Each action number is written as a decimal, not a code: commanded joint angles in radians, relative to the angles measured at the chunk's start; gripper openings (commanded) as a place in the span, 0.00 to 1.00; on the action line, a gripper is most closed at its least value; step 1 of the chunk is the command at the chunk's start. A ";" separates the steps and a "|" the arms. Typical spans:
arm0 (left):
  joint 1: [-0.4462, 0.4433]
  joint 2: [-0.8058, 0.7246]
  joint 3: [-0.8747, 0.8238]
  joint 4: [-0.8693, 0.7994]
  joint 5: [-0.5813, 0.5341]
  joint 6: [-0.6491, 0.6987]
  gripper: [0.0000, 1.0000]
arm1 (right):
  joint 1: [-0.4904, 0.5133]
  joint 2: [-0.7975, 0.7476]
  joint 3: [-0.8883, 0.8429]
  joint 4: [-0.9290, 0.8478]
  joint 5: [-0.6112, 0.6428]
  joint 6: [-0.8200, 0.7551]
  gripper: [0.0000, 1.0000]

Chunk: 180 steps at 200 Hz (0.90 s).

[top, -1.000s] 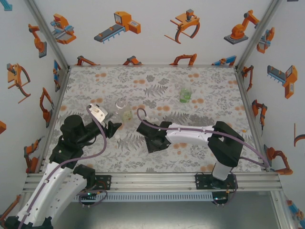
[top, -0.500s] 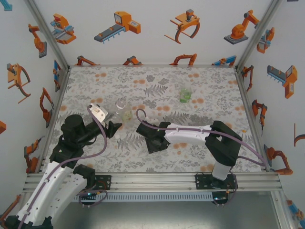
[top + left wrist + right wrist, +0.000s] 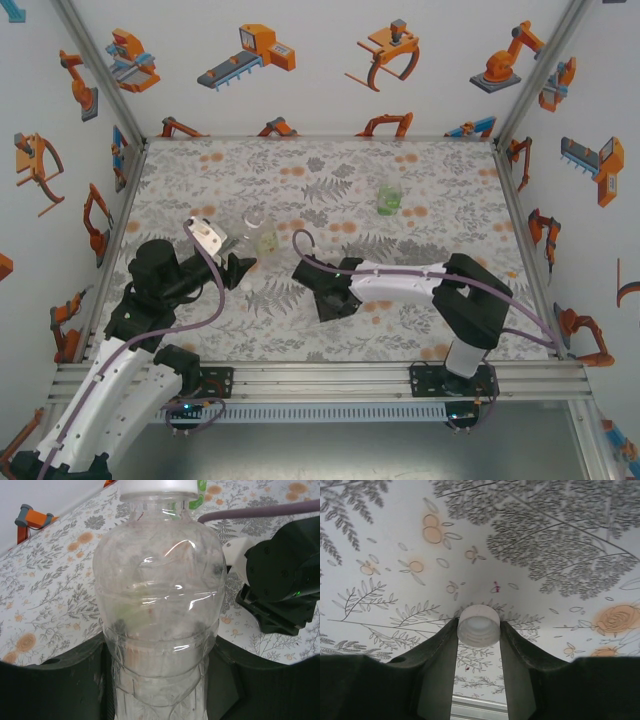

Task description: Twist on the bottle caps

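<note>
The table (image 3: pixel 430 335) has a grey cloth printed with ferns and orange flowers. The white walls (image 3: pixel 320 95) around it carry pictures of orange robots.

In the right wrist view a pale loose cap (image 3: pixel 479 624) is at the lower centre of the frame, close over the cloth. I cannot tell if it touches the cloth. The right gripper (image 3: pixel 479 632) is part open around this cap, with one dark finger (image 3: pixel 437 652) at each side. In the top view the right gripper (image 3: pixel 330 300) is near the centre of the frame.

In the left wrist view a transparent bottle (image 3: pixel 157 605) stands upright in the middle, with a white fitted cap (image 3: pixel 157 485) on its neck at the top edge. The left gripper (image 3: pixel 160 680) is closed around its lower part and holds it. In the top view the left gripper (image 3: pixel 243 266) is left of centre, and the transparent bottle (image 3: pixel 266 241) at its tips looks yellowish. A green bottle (image 3: pixel 389 197) is well apart, toward the upper right.
</note>
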 commanded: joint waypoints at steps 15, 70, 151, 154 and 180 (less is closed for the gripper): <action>0.008 0.002 0.013 0.020 0.020 0.004 0.03 | -0.085 -0.109 -0.096 -0.002 0.037 0.010 0.36; 0.010 0.003 0.012 0.017 0.018 0.004 0.03 | -0.225 -0.172 -0.175 0.046 -0.045 -0.057 0.37; 0.012 0.008 0.013 0.020 0.017 0.002 0.03 | -0.233 -0.219 -0.121 -0.007 -0.039 -0.061 0.44; 0.011 0.008 0.014 0.020 0.018 0.001 0.03 | -0.233 -0.217 -0.121 -0.007 -0.040 -0.060 0.44; 0.012 0.009 0.014 0.019 0.019 0.001 0.03 | -0.234 -0.203 -0.117 0.001 -0.044 -0.060 0.43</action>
